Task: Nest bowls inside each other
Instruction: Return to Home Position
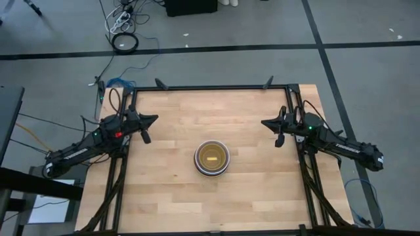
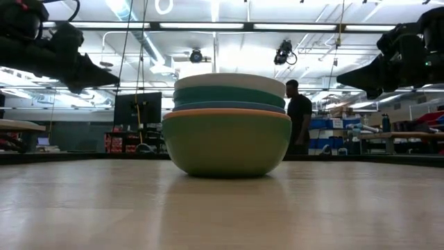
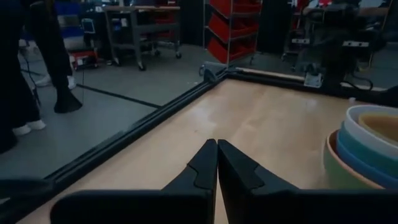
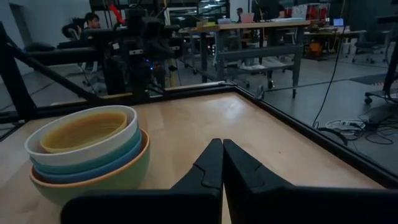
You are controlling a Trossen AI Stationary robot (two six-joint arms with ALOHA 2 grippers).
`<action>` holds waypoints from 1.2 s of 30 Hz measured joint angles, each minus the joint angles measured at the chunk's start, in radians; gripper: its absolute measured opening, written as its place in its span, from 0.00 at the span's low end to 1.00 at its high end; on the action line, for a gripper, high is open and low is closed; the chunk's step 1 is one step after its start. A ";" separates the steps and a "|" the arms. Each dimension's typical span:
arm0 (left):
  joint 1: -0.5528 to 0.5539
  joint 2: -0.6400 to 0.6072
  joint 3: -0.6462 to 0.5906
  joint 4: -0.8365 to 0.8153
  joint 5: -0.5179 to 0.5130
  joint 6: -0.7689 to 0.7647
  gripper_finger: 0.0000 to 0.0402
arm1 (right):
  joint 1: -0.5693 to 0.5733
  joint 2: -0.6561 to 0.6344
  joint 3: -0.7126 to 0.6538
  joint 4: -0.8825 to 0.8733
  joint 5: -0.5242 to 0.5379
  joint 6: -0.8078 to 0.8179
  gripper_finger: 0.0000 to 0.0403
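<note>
Nested stack of bowls (image 1: pixel 212 158) at the middle of the counter (image 1: pixel 170 196), nothing gripped.

Green outermost, then orange, blue, teal and white rims, yellow innermost. At opposite sides, aloft and well apart from the stack, left hand (image 1: pixel 155 119) and right hand (image 1: pixel 265 122), each pinched closed and empty. Pale wood planking within a black frame (image 1: pixel 210 88) (faint sheen in the low view); beyond, grey taped floor (image 1: pixel 367 65), loose cables (image 1: pixel 122 23), red shelving (image 3: pixel 233 31), strip lights (image 2: pixel 291 26), a person (image 2: pixel 300 114) standing.
</note>
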 joint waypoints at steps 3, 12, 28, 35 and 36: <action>0.000 0.000 0.000 0.015 0.000 0.000 0.05 | 0.000 0.000 0.000 0.001 0.000 0.000 0.00; 0.000 0.000 0.000 0.014 0.000 -0.077 0.05 | 0.000 0.000 0.000 0.001 0.000 0.000 0.00; -0.130 -0.001 0.000 0.042 -0.016 -0.074 0.05 | 0.000 0.000 -0.001 0.001 0.000 0.000 0.00; -0.130 -0.001 0.000 0.046 -0.015 -0.075 0.05 | 0.000 0.000 -0.001 0.001 0.000 0.000 0.00; -0.130 -0.001 0.000 0.045 -0.015 -0.075 0.05 | 0.000 0.000 -0.001 0.001 0.000 0.000 0.00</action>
